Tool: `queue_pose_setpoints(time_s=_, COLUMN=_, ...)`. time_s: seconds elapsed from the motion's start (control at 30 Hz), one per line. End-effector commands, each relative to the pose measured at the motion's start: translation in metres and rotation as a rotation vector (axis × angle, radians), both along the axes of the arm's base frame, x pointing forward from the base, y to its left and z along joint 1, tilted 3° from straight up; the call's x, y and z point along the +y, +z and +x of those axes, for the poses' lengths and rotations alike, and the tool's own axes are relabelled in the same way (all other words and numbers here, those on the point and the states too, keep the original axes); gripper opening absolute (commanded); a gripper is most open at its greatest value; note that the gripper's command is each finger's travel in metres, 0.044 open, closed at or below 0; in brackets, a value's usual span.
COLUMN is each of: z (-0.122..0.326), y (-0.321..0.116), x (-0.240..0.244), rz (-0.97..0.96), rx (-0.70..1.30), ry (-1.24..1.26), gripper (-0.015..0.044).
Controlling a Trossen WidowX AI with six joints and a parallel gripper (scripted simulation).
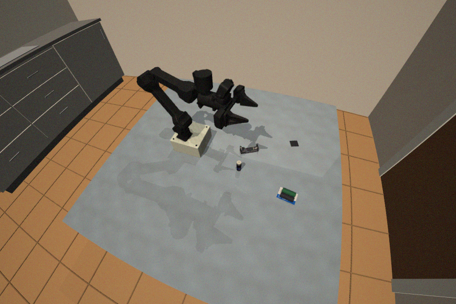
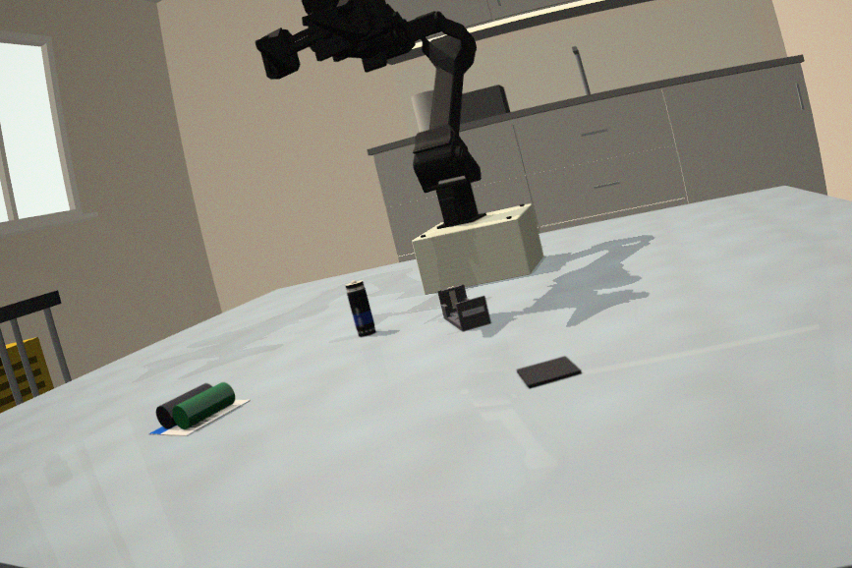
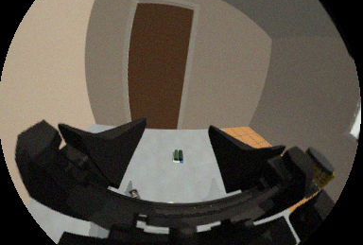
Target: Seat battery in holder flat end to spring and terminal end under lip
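Reaching for the battery comes first: it stands upright beside the holder, so I'd lower my jaws (wide open, holding nothing) around it.

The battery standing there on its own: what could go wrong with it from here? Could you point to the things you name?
The battery (image 1: 239,165) (image 2: 360,309) stands upright on one narrow end, so a brush from the open gripper (image 1: 252,112) (image 3: 177,126) could topple it and perhaps set it rolling. The holder (image 1: 249,149) (image 2: 474,312) stands close by, so a careless approach might knock that too.
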State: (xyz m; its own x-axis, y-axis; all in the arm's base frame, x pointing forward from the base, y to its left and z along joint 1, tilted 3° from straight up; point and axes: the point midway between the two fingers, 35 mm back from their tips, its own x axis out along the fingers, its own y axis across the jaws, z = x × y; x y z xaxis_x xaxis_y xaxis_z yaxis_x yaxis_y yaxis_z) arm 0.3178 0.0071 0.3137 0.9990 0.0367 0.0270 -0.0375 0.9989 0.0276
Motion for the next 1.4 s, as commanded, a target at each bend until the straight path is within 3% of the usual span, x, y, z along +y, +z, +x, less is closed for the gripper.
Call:
queue_pose_setpoints(time_s=0.0, z=0.002, y=-0.002, x=0.0, rz=0.002, rx=0.013, ry=0.001, gripper=0.0374)
queue_pose_setpoints(time_s=0.23, z=0.043, y=-0.086, x=0.012, rz=0.083, rx=0.523, ry=0.002, gripper=0.019)
queue_pose_setpoints(time_s=0.47, z=0.041, y=-0.174, x=0.024, rz=0.135, rx=1.089, ry=-0.059, gripper=0.0006)
queue_pose_setpoints(time_s=0.67, z=0.016, y=-0.222, x=0.03, rz=0.135, rx=1.511, ry=-0.153, gripper=0.0)
queue_pose_setpoints(time_s=0.97, z=0.015, y=-0.225, x=0.03, rz=0.135, rx=1.524, ry=-0.157, gripper=0.0)
queue_pose_setpoints(time_s=1.2, z=0.021, y=-0.296, x=0.031, rz=0.135, rx=1.524, ry=-0.157, gripper=0.0)
queue_pose_setpoints(time_s=1.37, z=0.02, y=-0.303, x=0.031, rz=0.135, rx=1.524, ry=-0.157, gripper=0.0)
